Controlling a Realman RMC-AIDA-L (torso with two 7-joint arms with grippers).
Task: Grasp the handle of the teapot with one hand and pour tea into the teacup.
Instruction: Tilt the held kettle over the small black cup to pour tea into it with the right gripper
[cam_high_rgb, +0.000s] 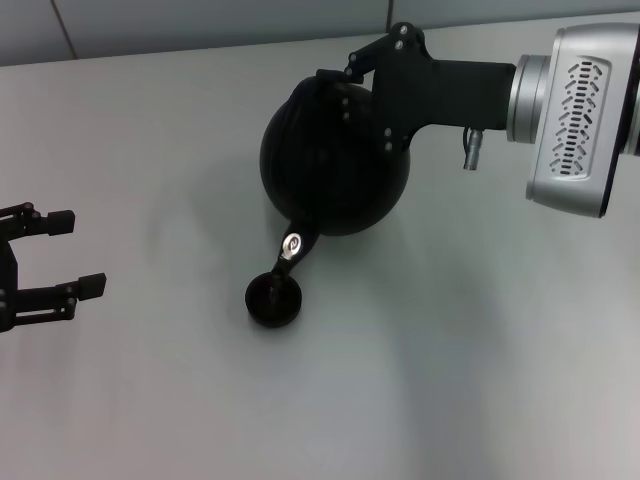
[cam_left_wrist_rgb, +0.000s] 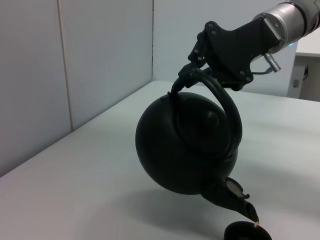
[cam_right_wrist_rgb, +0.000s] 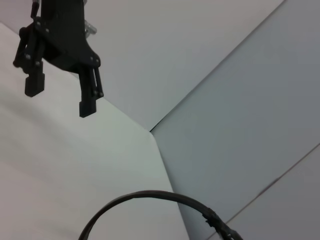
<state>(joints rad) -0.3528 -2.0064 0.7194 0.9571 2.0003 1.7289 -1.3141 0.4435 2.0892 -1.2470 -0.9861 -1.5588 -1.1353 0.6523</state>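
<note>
The round black teapot (cam_high_rgb: 335, 165) hangs tilted above the table, and its short spout (cam_high_rgb: 293, 245) points down over the tiny black teacup (cam_high_rgb: 273, 300). My right gripper (cam_high_rgb: 338, 85) is shut on the top of the arched handle (cam_left_wrist_rgb: 226, 102). From the left wrist, the teapot (cam_left_wrist_rgb: 185, 145) leans spout-down, with the spout tip just above the teacup (cam_left_wrist_rgb: 247, 233) rim. My left gripper (cam_high_rgb: 68, 255) rests open at the table's left edge, apart from both. The right wrist view shows only an arc of the handle (cam_right_wrist_rgb: 150, 195) and the distant left gripper (cam_right_wrist_rgb: 60, 100).
The pale table (cam_high_rgb: 450, 380) runs back to a grey wall (cam_high_rgb: 200, 20), and panels meet at a corner (cam_left_wrist_rgb: 152, 40) behind the teapot. The right arm's silver wrist housing (cam_high_rgb: 575, 110) reaches in from the right.
</note>
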